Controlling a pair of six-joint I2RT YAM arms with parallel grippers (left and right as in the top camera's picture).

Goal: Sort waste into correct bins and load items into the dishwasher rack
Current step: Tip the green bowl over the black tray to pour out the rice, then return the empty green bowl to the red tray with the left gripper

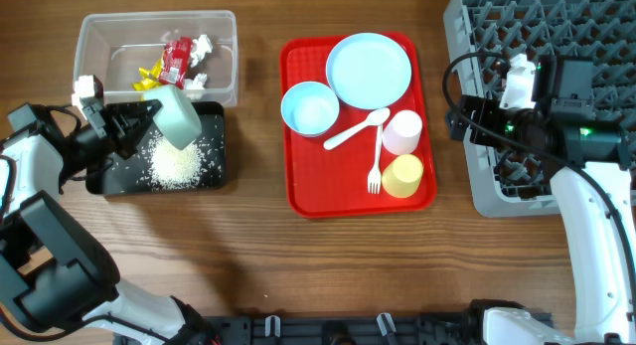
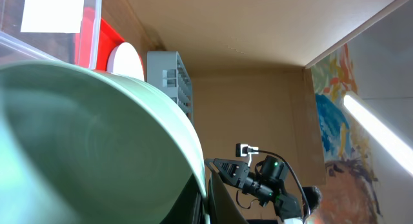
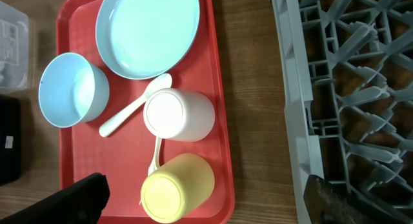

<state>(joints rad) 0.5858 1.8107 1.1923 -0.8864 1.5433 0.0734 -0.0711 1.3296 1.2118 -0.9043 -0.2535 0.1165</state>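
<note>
My left gripper [image 1: 147,121] is shut on the rim of a light blue bowl [image 1: 180,116] and holds it tilted over the black tub [image 1: 221,146], where white rice grains [image 1: 176,164] lie in a heap. The bowl fills the left wrist view [image 2: 97,140], with the fingers [image 2: 210,201] at its edge. The clear tub [image 1: 224,27] holds red-and-clear and yellow wrappers [image 1: 171,62] and white scraps. My right gripper [image 1: 464,116] is open and empty over the left edge of the grey rack [image 1: 556,17]; in the right wrist view the yellow cup [image 3: 177,197] is left of the rack.
The red tray [image 1: 303,201] carries the blue plate [image 1: 369,70], a second blue bowl [image 1: 310,108], the white spoon [image 1: 356,128], the fork [image 1: 375,166], the white cup [image 1: 402,132] and the yellow cup [image 1: 402,176]. Bare wood lies between tray and rack.
</note>
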